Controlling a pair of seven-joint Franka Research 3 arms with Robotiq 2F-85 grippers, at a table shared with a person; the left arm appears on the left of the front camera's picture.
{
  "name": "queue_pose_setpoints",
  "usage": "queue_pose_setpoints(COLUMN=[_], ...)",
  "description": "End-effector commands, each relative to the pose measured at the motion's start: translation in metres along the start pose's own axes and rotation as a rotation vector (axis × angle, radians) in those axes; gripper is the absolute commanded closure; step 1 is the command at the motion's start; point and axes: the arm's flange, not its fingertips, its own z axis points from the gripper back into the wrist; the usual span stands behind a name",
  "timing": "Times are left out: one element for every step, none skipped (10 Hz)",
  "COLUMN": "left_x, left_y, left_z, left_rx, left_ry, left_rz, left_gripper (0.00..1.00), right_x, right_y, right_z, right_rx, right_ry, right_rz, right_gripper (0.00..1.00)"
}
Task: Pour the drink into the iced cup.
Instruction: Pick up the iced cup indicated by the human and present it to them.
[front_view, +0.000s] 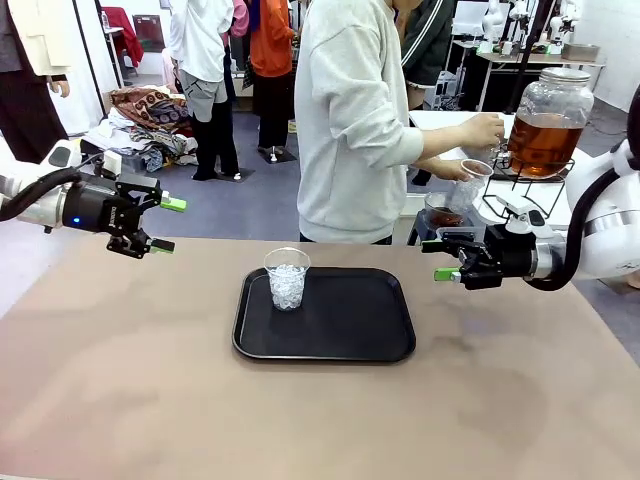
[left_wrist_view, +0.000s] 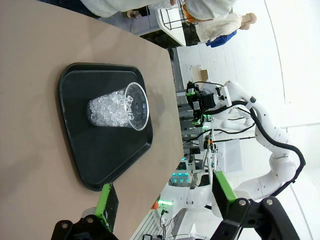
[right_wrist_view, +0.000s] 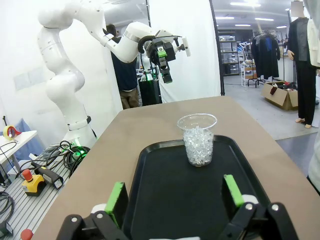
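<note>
Not yet poured: only ice in the iced cup (front_view: 287, 279), upright on the tray (front_view: 370, 335). Amber drink (front_view: 543, 140) in the far jar (front_view: 556, 95), near the person's hand (front_view: 487, 130). Wide open and empty: left pincer (front_view: 167, 225), right pincer (front_view: 438, 260).

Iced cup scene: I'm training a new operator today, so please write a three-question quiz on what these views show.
1. True or false: the iced cup stands upright on the black tray.
2. What holds the second cup by the jar of amber drink? A. a robot arm; B. nothing, it stands on the table; C. the person's hand.
3. Short answer: are the left end effector and the right end effector open or shut?

Key: 1 true; 2 C; 3 both open.
</note>
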Motion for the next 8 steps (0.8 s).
queue_pose_setpoints(left_x=[0.0004, 0.0004, 0.0004, 0.0004, 0.0004, 0.0004, 0.0004, 0.0004], left_y=[-0.0005, -0.0005, -0.0005, -0.0005, -0.0005, -0.0005, -0.0005, -0.0005], left_z=[-0.0001, -0.0001, -0.0001, -0.0001, -0.0001, -0.0001, -0.0001, -0.0001], left_rx=[-0.001, -0.001, -0.001, -0.001, -0.001, -0.001, -0.001, -0.001], left_ry=[-0.001, -0.001, -0.001, -0.001, -0.001, -0.001, -0.001, -0.001], left_rz=[-0.002, -0.002, -0.002, -0.002, -0.002, -0.002, -0.002, -0.002], left_gripper=[0.0, 0.0, 0.0, 0.0, 0.0, 0.0, 0.0, 0.0], right_x=[0.0032, 0.0032, 0.0032, 0.0032, 0.0032, 0.0032, 0.0032, 0.0032], right_y=[-0.0031, -0.0031, -0.0031, -0.0031, -0.0031, -0.0031, -0.0031, -0.0031], right_z=[-0.0018, -0.0018, -0.0018, -0.0018, -0.0018, -0.0018, -0.0018, -0.0018], right_rx=[-0.005, -0.005, -0.005, -0.005, -0.005, -0.005, -0.005, -0.005], right_ry=[0.001, 0.001, 0.001, 0.001, 0.001, 0.001, 0.001, 0.001], right_rz=[-0.001, -0.001, -0.001, -0.001, -0.001, -0.001, -0.001, -0.001], right_gripper=[0.0, 0.0, 0.0, 0.0, 0.0, 0.0, 0.0, 0.0])
